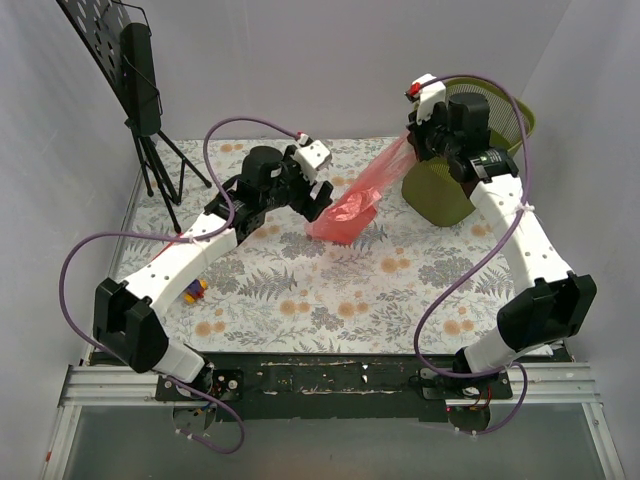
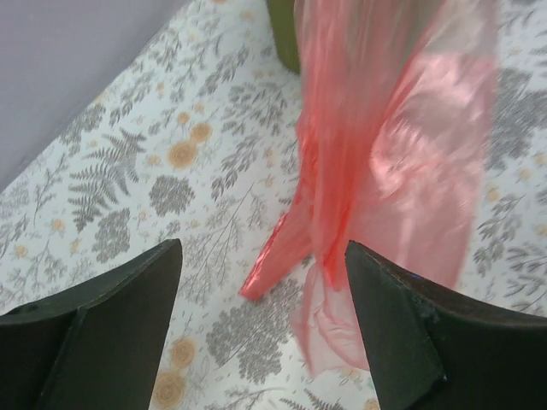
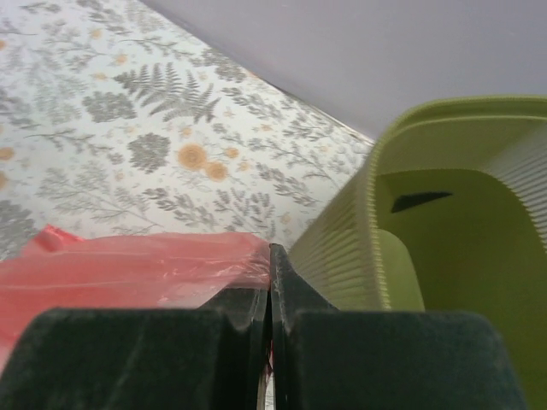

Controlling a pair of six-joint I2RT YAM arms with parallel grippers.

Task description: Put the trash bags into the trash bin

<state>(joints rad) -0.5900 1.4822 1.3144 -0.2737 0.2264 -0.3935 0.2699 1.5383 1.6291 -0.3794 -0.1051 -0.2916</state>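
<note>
A translucent red trash bag [image 1: 352, 207] stretches from the floral table up to my right gripper [image 1: 413, 135], which is shut on its top edge beside the olive-green trash bin [image 1: 440, 190]. In the right wrist view the pinched red film [image 3: 137, 269] runs left from the closed jaws [image 3: 271, 256], and the bin's rim [image 3: 380, 179] stands just to the right. My left gripper [image 1: 318, 195] is open at the bag's lower end. In the left wrist view the bag [image 2: 385, 154] hangs between the fingers [image 2: 262, 256], close to the right finger [image 2: 393, 316].
A black music stand [image 1: 140, 90] rises at the back left. A small purple and yellow toy [image 1: 194, 291] lies near the left arm. White walls close in the table on three sides, and the bin sits in the back right corner.
</note>
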